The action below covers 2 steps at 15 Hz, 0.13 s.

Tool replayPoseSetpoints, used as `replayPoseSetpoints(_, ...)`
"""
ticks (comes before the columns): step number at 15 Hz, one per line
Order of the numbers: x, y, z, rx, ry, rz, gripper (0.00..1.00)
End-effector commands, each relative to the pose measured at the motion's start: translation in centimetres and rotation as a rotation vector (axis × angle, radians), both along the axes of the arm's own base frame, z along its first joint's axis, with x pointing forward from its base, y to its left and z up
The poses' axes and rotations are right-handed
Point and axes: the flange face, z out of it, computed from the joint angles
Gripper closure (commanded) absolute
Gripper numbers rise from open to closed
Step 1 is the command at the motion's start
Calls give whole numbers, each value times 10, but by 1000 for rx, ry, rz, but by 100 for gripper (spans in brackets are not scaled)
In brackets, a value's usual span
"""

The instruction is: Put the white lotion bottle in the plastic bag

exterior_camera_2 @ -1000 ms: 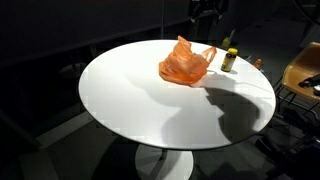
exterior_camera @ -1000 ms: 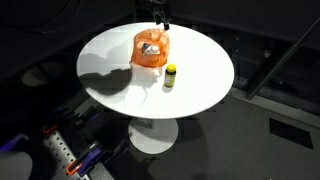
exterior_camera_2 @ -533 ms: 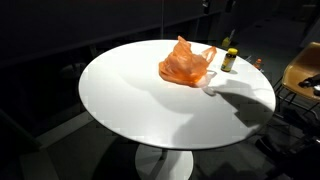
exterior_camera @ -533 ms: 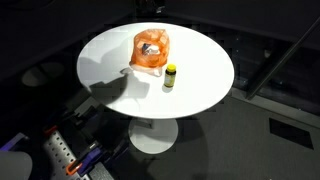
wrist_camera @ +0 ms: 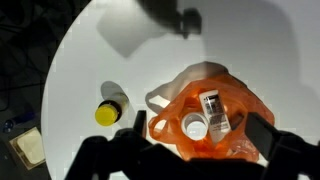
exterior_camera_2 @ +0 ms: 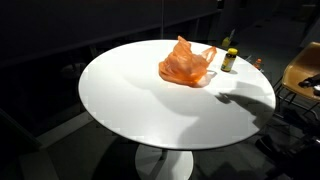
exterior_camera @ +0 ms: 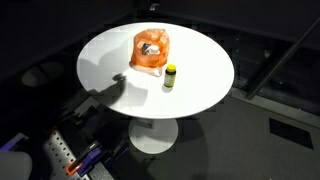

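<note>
The near half of the round white table (exterior_camera_2: 130,115) lay bare except for a dark shadow (exterior_camera_2: 245,98) on its right side. Past the middle sat the plastic bag (exterior_camera_2: 185,64), crumpled orange film with its mouth gaping upward. In the wrist view the white lotion bottle (wrist_camera: 203,118) lay inside it, cap and printed label showing through the opening and the rest lost among the wrinkles. In the second exterior view the bottle was too small to tell from the film. Just beside the bag, to its far right and apart from it, stood a small yellow bottle (exterior_camera_2: 229,60). The gripper (wrist_camera: 197,128) hung above the bag, jaws spread wide and holding nothing. Only its dark, blurred fingers (wrist_camera: 262,132) showed, at the bottom of the wrist view. Farther right a tan chair (exterior_camera_2: 305,68) was cut off by the frame.
</note>
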Motion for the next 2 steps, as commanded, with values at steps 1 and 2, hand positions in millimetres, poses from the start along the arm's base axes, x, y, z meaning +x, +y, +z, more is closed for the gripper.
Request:
replayPoseSetpoints(1,0,0,0,0,2,-1,0)
replayPoseSetpoints(2,0,-1,0,0,2,-1,0)
